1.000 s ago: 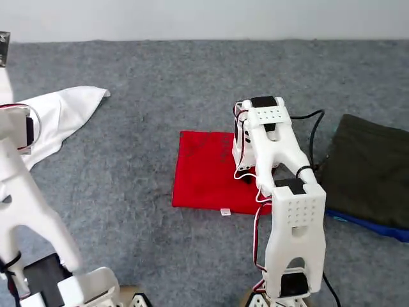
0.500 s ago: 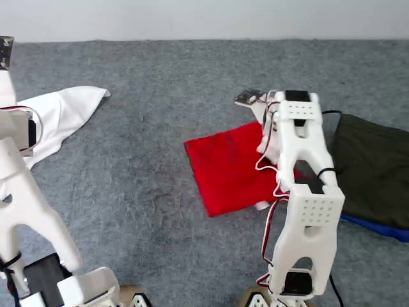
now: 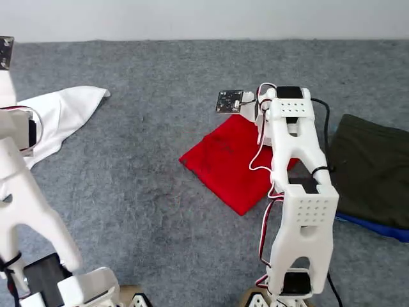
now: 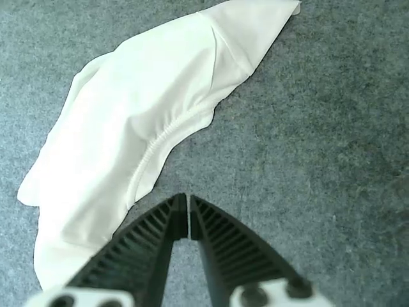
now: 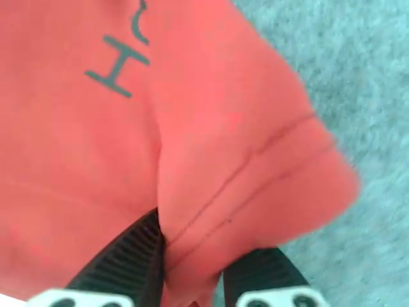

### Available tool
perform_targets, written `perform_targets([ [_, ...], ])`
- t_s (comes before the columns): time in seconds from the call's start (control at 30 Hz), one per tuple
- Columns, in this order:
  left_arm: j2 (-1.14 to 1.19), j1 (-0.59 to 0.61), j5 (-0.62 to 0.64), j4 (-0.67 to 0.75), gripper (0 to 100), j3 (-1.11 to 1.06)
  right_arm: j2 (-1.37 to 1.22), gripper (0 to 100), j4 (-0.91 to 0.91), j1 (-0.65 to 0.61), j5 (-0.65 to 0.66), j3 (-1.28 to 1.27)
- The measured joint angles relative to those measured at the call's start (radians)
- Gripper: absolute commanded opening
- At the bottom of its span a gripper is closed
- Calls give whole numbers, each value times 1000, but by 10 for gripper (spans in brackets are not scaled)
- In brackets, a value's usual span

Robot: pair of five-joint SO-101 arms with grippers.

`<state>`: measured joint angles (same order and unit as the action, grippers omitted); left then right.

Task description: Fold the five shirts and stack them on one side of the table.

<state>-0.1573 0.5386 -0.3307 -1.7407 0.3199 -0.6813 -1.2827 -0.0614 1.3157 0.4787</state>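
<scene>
Plainly, we hold the red shirt (image 3: 223, 163) in our right pincer (image 5: 198, 249): its jaws are clenched on a folded hem near one corner, with cloth bunched between them. From that grip the shirt trails across the grey table (image 3: 160, 77) toward the middle. It lies flat as a folded square turned cornerwise, so its diagonal runs from the pincer toward the near side and the centre.

What we judge the coming move to turn on is the pile. The dark shirt (image 3: 370, 169) sits folded on top of a blue shirt (image 3: 377, 228) at the right side of the table, just beside the red one. So the pile lies on one side of the pincer and the held cloth on the other. Carrying the shirt across would mean dragging or lifting its whole trailing body over, and we would need to square it to the pile's edges.

Our right arm is clearly the nearer one. Our left pincer (image 4: 190, 214) is closed on nothing, and it hovers over the table just beside the white shirt (image 4: 140, 115), which lies unfolded, well apart from the pile.
</scene>
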Motion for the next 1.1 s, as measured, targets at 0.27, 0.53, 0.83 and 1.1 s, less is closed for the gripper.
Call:
perform_targets([
  [0.27, 0, 0, 0, 0, 13, 0, 178, 219, -28, -5, -408, 0],
  [0.53, 0, 0, 0, 0, 13, 0, 296, 219, -221, -71, -865, 0],
  [0.83, 0, 0, 0, 0, 13, 0, 336, 223, -443, -167, -1521, 0],
  [1.1, 0, 0, 0, 0, 13, 0, 308, 542, -459, -193, -1875, 2],
])
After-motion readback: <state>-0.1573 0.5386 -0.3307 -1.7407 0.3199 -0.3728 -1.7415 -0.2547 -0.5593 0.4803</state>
